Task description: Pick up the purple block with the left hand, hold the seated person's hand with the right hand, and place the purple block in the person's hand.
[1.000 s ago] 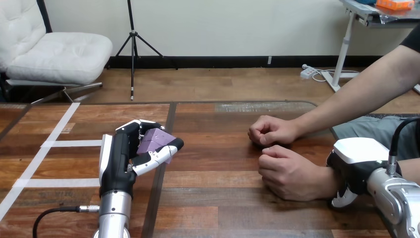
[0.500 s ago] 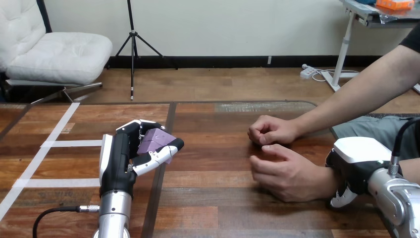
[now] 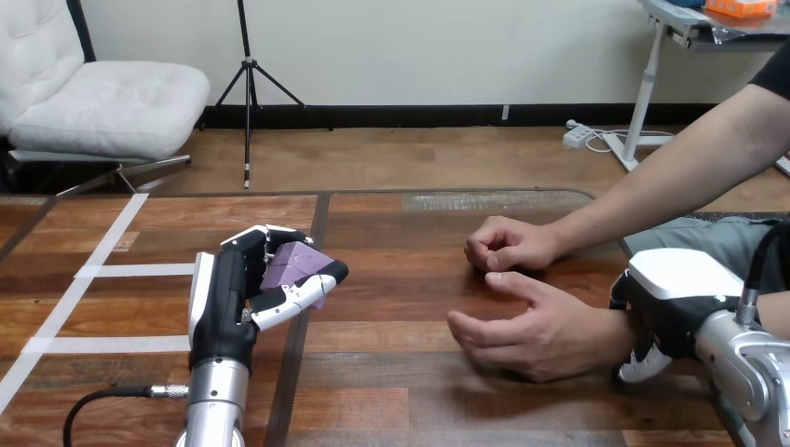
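Observation:
The purple block (image 3: 291,264) sits off the table in my left hand (image 3: 226,296), whose fingers and thumb curl round it, left of the table's middle. At the right, my right hand (image 3: 669,303) wraps the wrist of the person's nearer hand (image 3: 531,328), with a fingertip (image 3: 642,367) showing below the wrist. That hand rests on the table, fingers half uncurled and pointing left toward the block, a wide gap between them. The person's farther hand (image 3: 508,245) lies just behind it as a loose fist.
White tape lines (image 3: 102,270) mark the wooden table (image 3: 391,372) at the left. A dark seam (image 3: 315,233) runs front to back beside my left hand. The person's forearm (image 3: 671,177) crosses in from the upper right.
The person's nearer hand has uncurled from a fist and stretched leftward. My right hand rose slightly with the wrist. My left hand and the block stayed put.

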`<action>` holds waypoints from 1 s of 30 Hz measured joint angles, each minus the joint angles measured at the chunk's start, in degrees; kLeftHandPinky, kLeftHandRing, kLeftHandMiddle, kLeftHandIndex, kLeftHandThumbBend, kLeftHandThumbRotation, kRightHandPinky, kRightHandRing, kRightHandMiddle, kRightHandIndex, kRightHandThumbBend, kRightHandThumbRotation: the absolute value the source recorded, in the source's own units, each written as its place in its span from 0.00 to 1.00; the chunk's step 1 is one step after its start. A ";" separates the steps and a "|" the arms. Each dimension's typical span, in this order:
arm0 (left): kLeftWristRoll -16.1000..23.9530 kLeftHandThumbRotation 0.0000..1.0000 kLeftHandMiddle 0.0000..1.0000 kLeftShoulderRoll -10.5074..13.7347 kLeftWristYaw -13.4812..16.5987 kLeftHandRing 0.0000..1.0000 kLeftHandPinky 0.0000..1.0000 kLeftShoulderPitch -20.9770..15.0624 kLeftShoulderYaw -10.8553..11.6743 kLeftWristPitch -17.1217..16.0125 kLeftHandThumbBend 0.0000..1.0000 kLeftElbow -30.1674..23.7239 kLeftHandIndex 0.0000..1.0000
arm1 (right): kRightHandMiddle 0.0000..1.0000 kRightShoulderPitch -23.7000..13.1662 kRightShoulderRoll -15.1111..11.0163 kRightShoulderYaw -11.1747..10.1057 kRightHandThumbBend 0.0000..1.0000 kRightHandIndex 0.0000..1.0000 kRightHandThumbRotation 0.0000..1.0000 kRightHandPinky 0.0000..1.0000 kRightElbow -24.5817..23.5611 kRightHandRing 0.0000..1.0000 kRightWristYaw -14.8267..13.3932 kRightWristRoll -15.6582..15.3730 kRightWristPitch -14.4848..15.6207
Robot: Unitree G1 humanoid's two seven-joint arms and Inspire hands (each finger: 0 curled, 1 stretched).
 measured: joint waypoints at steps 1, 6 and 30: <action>0.00 0.00 0.45 -0.02 0.00 0.35 0.28 0.00 0.00 0.00 0.73 0.00 0.46 | 0.54 0.00 -0.01 -0.07 0.74 0.54 0.00 0.38 -0.19 0.48 0.00 0.00 0.01; 0.01 0.00 0.45 -0.12 0.00 0.35 0.28 0.00 -0.01 0.00 0.73 0.00 0.46 | 0.53 0.00 -0.12 -0.21 0.75 0.53 0.00 0.38 -1.21 0.47 0.01 -0.01 0.01; -0.85 0.00 0.44 -0.88 -1.70 0.34 0.28 -0.14 0.02 0.03 0.73 0.00 0.46 | 0.50 0.00 -0.15 -3.62 0.78 0.51 0.00 0.35 -4.78 0.43 -0.02 1.60 -2.04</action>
